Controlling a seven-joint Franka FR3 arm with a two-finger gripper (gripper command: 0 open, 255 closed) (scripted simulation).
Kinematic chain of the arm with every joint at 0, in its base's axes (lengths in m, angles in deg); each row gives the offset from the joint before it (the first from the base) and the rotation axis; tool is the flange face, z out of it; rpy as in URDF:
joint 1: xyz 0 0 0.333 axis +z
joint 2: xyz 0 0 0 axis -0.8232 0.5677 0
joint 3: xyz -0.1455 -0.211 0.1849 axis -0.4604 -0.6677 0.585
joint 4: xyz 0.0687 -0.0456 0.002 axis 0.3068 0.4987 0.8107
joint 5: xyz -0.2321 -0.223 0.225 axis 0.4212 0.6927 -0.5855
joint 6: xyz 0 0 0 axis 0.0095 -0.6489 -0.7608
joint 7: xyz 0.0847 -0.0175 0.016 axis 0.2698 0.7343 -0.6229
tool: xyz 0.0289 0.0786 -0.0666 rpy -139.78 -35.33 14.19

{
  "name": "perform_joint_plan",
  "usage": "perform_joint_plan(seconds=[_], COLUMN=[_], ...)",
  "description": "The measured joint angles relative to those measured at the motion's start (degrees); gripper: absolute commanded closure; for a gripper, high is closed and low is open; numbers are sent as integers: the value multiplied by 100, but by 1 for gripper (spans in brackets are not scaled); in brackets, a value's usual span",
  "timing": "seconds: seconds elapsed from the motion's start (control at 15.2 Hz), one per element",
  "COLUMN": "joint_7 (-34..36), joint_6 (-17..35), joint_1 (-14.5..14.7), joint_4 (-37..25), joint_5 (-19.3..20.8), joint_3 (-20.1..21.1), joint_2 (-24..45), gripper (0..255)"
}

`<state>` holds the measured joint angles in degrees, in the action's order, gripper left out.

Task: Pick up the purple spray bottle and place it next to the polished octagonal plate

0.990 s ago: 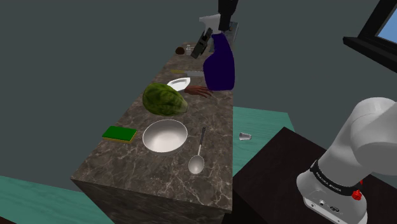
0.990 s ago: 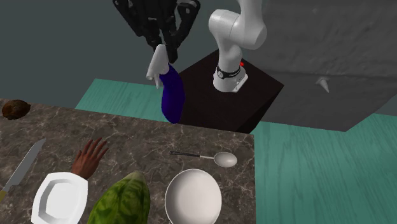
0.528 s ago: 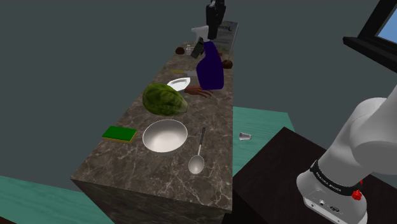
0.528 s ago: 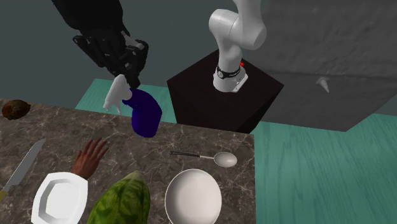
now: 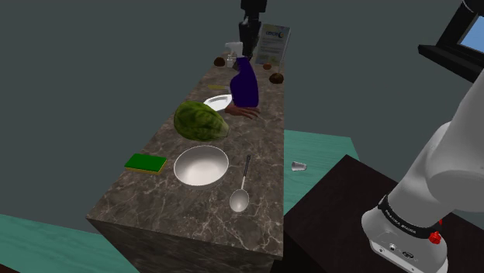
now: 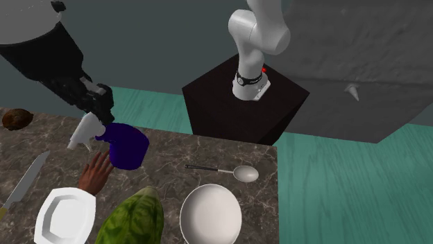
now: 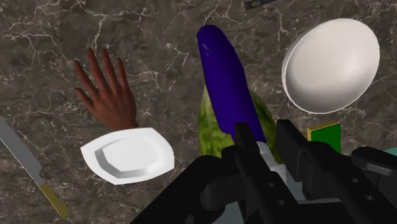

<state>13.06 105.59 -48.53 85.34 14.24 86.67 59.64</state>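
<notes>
Swung farther along the counter [image 5: 167,198] and lower since half a second ago. Purple spray bottle [image 5: 246,87] now close over the far end, just beside the white octagonal plate [image 5: 219,101], hanging under the gripper [image 5: 247,53].

From the second exterior view: bottle tilted, white nozzle clamped in the black fingers, body over the brown model hand [image 6: 97,172] near the stand-side edge.

Down the wrist view: fingers pinching the neck, long axis running straight away from the gripper, with plate and hand off to one side of it. Likely just lowering and release left.
</notes>
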Motion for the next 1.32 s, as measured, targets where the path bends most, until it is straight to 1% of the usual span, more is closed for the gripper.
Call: perform_joint_plan(seconds=[0.13,0.2,0.26,0.33,1.32], joint_7=[-129,-196,-243,-259,-392], joint_6=[113,75,75,133,1288], joint_1=[-66,-110,-141,-147,-138], joint_4=[-171,-470,-628,-628,482], joint_5=[-21,-39,-51,-55,-89], joint_3=[-50,-77,-94,-97,-93], joint_2=[298,569,734,794,842], gripper=[255,255,255,255,255])
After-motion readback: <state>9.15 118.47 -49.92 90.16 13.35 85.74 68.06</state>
